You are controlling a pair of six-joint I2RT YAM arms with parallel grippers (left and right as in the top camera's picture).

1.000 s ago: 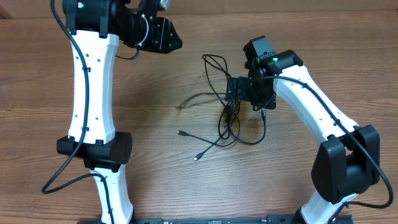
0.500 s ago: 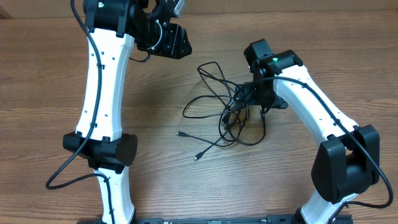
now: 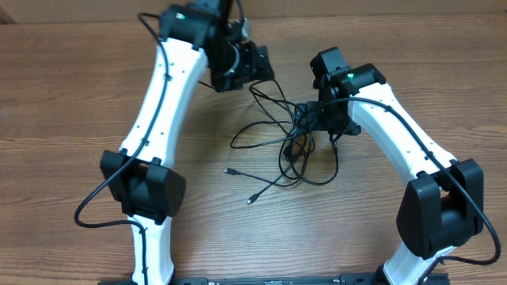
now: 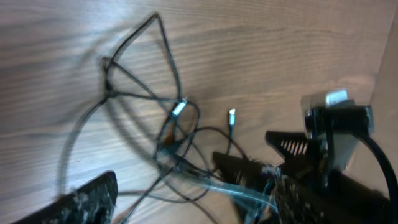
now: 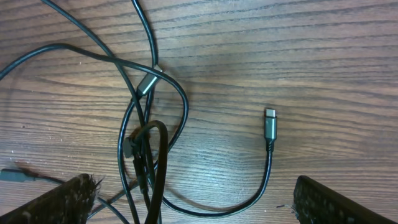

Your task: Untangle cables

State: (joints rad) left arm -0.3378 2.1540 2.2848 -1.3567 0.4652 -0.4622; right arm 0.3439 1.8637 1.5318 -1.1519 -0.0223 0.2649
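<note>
The cables [image 3: 287, 142] lie as a tangle of thin black cords mid-table, with loops reaching up-left and two plug ends [image 3: 229, 169] trailing toward the front. My left gripper [image 3: 255, 66] hovers open well above the tangle's upper loop. In the blurred left wrist view its fingers [image 4: 84, 200] stand wide apart over the cords [image 4: 174, 134]. My right gripper [image 3: 318, 120] is open over the tangle's right side. In the right wrist view the knotted strands [image 5: 140, 149] pass between its fingers [image 5: 65, 202], and a silver plug [image 5: 270, 125] lies free on the wood.
The wooden table [image 3: 396, 47] carries nothing but the cords. Both white arms lean in over its middle, and their grippers stand close together. The right arm's gripper [image 4: 336, 124] shows at the right of the left wrist view.
My left arm has swung right and forward until its gripper is over the tangle's upper loop, and its jaws have widened. The left loops have shifted slightly. The right arm has barely moved.
</note>
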